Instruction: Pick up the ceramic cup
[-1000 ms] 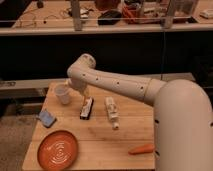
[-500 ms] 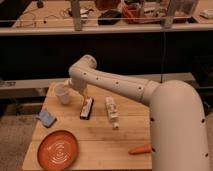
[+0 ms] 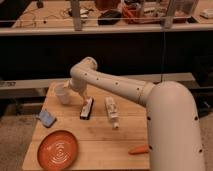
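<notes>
ceramic cup (image 3: 62,93): upright, back-left corner of wooden table (image 3: 100,142), unmoved | gripper (image 3: 72,90): just right of the cup, fingers spread wide, nothing held, slightly lower than a second ago; contact unclear | dark bar (image 3: 87,108), white bottle (image 3: 112,110): mid-table, unmoved | orange plate (image 3: 59,150): front-left, unchanged

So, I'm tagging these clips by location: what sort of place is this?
Likely a robotics lab or workshop: a wooden table of test props, like the ceramic cup beside the arm's pincer and an orange plate, with a gear-cluttered bench behind.
</notes>
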Controlling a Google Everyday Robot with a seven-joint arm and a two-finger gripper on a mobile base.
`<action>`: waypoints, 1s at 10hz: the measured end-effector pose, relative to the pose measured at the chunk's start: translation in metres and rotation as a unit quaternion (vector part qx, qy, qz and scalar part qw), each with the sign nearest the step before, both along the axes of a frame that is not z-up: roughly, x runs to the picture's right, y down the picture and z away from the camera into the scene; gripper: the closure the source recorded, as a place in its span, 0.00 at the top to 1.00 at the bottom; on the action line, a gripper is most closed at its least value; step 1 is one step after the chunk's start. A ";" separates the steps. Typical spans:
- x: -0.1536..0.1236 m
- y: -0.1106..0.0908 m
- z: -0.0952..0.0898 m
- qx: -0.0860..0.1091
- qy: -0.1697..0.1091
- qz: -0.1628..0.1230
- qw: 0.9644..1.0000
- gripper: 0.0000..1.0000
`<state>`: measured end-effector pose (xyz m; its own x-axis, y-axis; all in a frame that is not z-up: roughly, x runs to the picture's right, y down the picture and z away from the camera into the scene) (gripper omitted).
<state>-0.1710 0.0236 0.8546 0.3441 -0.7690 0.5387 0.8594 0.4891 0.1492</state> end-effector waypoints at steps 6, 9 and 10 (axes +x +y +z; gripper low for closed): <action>-0.001 0.007 0.011 -0.009 -0.020 -0.001 1.000 0.80; -0.003 0.009 0.015 -0.012 -0.026 -0.002 1.000 0.80; -0.002 0.009 0.017 -0.013 -0.029 -0.002 0.999 0.80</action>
